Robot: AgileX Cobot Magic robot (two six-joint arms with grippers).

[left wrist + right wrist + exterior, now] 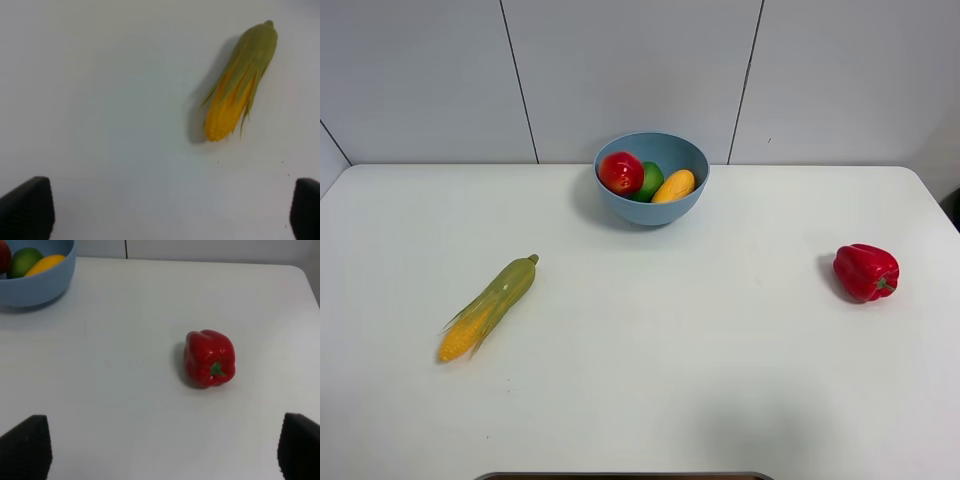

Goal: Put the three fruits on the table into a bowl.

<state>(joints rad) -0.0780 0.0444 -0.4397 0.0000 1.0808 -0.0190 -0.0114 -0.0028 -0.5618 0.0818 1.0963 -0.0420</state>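
Both grippers stand wide open and empty, the left gripper [170,212] short of the corn [240,82], the right gripper [162,447] near the pepper [210,358]. Apple [620,172], lime [650,180] and mango [674,186] all lie inside the bowl [651,212] at the table's [650,370] far edge. Judging by this, the task looks done; best to keep both arms clear and touch neither vegetable.

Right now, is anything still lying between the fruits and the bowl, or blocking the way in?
Nothing visible does. The apple, lime and mango already sit inside the blue bowl. Only the corn cob and the red bell pepper remain on the table, both well apart from the bowl.
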